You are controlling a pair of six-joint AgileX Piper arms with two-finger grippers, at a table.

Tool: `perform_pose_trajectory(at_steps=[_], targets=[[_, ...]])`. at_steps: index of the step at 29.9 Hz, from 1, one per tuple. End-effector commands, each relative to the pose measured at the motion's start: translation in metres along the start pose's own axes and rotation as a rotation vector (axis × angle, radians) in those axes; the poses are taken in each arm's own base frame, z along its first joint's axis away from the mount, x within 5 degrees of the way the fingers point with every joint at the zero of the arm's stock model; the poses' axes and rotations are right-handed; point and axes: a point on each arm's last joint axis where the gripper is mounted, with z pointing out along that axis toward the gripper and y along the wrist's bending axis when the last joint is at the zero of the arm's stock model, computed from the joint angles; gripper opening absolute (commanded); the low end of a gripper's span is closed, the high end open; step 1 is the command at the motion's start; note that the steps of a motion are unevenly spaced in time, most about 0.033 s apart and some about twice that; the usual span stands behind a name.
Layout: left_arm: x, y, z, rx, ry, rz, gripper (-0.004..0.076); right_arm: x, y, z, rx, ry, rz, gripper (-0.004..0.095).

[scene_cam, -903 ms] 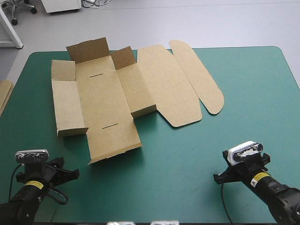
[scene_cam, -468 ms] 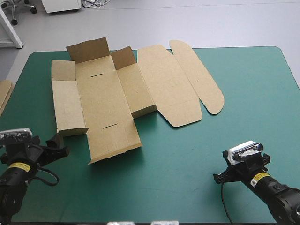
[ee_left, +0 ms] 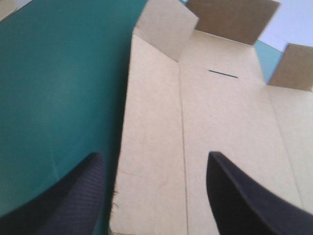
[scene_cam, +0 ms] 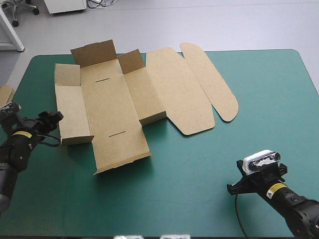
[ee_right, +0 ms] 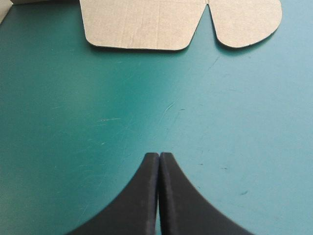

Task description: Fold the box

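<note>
We note the box [scene_cam: 114,94] upper left of the high view, mostly flat; only the far flaps stand up, so we judge nearly all folding undone. Left gripper [scene_cam: 53,118] spread above its left panel; right gripper [scene_cam: 233,189] pressed together, lower right, well apart.

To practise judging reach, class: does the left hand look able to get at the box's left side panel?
Probably yes: the left hand is open, still well above the box's left side panel, whose edge lies beyond its fingers; nothing stands in the way.
</note>
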Motion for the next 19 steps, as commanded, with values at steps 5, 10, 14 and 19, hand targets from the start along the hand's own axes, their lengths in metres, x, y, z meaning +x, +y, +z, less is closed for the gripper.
perform_pose_trajectory(at_steps=[5,10,14,19], targets=[[-0.013,0.036,0.036,-0.01,0.065,-0.144,0.0447,-0.015,0.001,-0.002,-0.011,-0.087,0.044,-0.0001],[-0.01,0.058,0.052,0.092,0.149,-0.176,0.0447,-0.014,0.001,-0.002,-0.013,-0.08,0.05,-0.0001],[-0.005,0.08,0.061,0.17,0.213,-0.193,0.0447,-0.014,0.002,-0.002,-0.015,-0.08,0.057,-0.0001],[0.007,0.098,0.076,0.246,0.317,-0.181,0.0447,-0.014,0.002,-0.002,-0.02,-0.08,0.08,-0.0001]])
